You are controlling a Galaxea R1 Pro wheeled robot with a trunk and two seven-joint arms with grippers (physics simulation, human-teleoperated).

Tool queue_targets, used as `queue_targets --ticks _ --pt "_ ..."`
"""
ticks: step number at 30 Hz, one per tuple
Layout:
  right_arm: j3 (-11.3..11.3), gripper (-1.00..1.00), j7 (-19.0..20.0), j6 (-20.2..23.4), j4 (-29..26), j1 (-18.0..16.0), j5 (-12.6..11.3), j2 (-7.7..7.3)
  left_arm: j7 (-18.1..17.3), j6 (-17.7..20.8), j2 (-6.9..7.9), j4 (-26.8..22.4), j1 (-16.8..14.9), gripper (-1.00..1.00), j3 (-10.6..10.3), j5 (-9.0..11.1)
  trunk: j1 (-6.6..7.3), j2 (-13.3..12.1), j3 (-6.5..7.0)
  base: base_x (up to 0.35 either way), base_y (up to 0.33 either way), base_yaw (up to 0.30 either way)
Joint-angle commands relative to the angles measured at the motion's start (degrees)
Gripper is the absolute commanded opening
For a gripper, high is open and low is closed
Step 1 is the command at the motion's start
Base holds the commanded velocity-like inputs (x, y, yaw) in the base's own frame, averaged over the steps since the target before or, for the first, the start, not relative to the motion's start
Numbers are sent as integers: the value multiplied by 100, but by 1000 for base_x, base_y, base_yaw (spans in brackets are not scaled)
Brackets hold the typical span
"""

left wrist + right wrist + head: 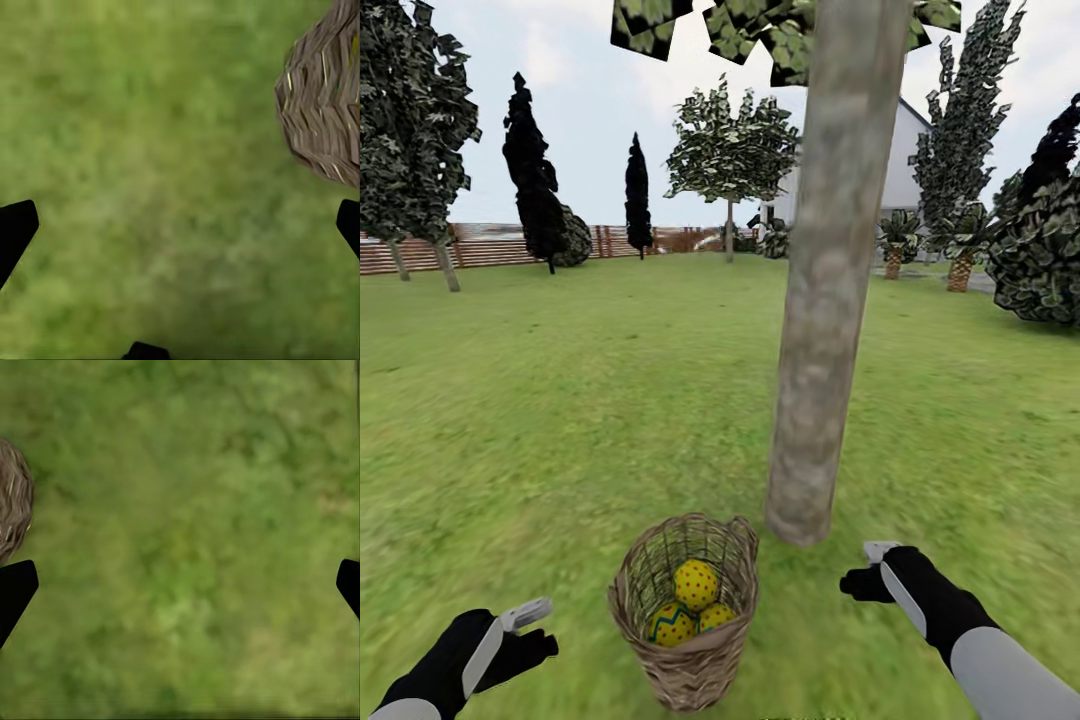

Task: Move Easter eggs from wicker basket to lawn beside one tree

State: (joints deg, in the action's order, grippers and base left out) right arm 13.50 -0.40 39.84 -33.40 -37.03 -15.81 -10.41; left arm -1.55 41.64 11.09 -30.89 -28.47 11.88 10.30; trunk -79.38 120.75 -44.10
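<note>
The wicker basket stands on the lawn just in front of me, close to the foot of a thick grey-brown tree. Three yellow Easter eggs lie inside it: one on top, one with a teal zigzag and one beside it. My left gripper hovers open to the basket's left, my right gripper open to its right, near the trunk's base. In the left wrist view the basket's wall lies beyond the spread fingers. The right wrist view catches the basket's edge over grass.
Dark cypresses and leafy trees stand far back along a wooden fence. A white house and a large bush lie at the right. Grass stretches wide on all sides of the basket.
</note>
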Motion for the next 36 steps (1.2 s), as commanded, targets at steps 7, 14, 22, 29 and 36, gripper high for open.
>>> queue_targets --ticks 7,14,22,29,36 --pt "22 100 -4 27 -9 -6 -18 -28 -12 31 -1 -6 -1 100 12 -9 1 3 -6 0 326 -288" --pt "20 100 -4 33 -9 -5 -26 -33 -12 40 7 -5 -1 100 11 -6 1 3 -6 0 326 -288" --pt "13 100 -12 30 -9 -6 -30 -32 -13 54 4 -5 -1 100 3 -11 1 3 -6 0 326 -288" --pt "12 100 -11 30 -9 -6 -31 -32 -12 54 20 -5 -1 100 35 -11 1 3 -6 0 326 -288" --pt "12 100 -12 25 -9 -6 -29 -40 -12 54 27 -5 -1 100 30 -12 1 3 -6 0 326 -288"
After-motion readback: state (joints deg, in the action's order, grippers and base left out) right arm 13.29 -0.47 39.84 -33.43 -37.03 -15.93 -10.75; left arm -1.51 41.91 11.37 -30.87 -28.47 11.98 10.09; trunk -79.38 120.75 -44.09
